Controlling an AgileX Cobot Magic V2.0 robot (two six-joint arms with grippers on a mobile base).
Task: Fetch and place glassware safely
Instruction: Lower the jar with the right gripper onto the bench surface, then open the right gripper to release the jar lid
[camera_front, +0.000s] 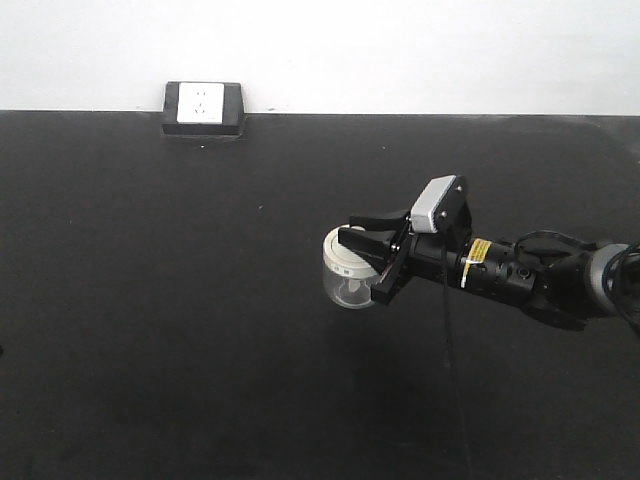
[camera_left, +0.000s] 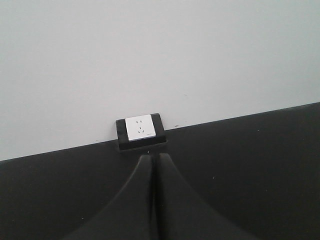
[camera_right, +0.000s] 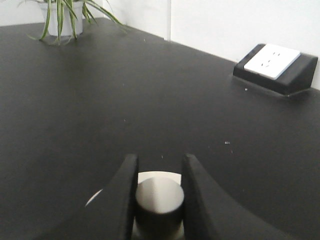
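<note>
Right claw (camera_front: 365, 262) is pinching the knob (camera_right: 159, 201) on the cream-white round lid (camera_front: 343, 253) of the small squat clear glass jar (camera_front: 347, 281). The wrist view shows both fingers (camera_right: 120, 200) tight against the knob's sides. The jar sits right of centre on the black bench (camera_front: 180, 300); whether its base touches the surface or is just off it cannot be told from the front view.

Left claw (camera_left: 153, 200) is pressed together, empty, and pointed at the black-and-white socket box (camera_left: 140, 131) by the far wall.

Judged step: carry or set-down with the grip on the lid alone. Risk: if the lid is loose, the glass body drops free. Suggest a slow, level move, no wrist roll, with the jar low over the bench. Lower straight down until the base bears fully, then spread the fingers and retreat upward so the knob isn't dragged sideways. The potted plant (camera_right: 62, 17) at the far corner is well apart and not in the way.
</note>
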